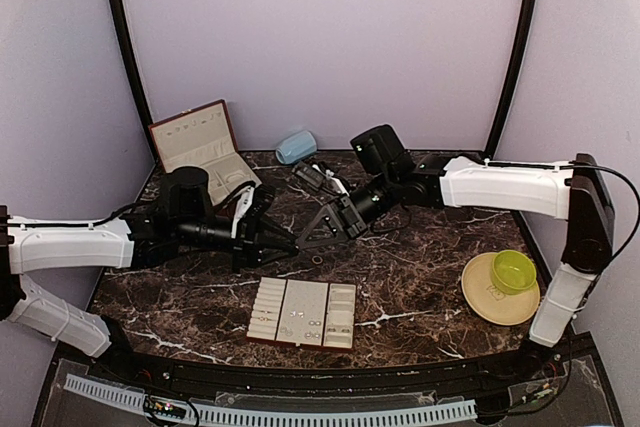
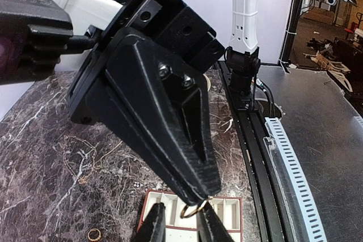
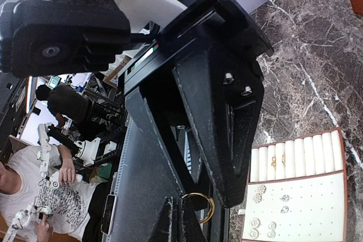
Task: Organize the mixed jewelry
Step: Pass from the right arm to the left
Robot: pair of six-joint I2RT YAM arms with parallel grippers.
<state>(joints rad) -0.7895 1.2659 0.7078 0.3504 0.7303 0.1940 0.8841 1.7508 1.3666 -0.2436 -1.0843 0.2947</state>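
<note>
At frame centre, above the bench (image 1: 420,277) | right hand (image 1: 303,241) clamps a gold ring (image 2: 191,210) | left hand (image 2: 180,228) narrow around the ring | tray (image 1: 303,313) partly filled | loose ring (image 2: 94,234) remains

Ring (image 3: 199,203) partly hidden behind claws; grip unclear.

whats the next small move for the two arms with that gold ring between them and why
Probably the left gripper finishes closing on the gold ring, then the right gripper lets go. In both wrist views the ring sits at the meeting tips, the right jaws shut on it, the left jaws close around it. The tray waits below.
</note>
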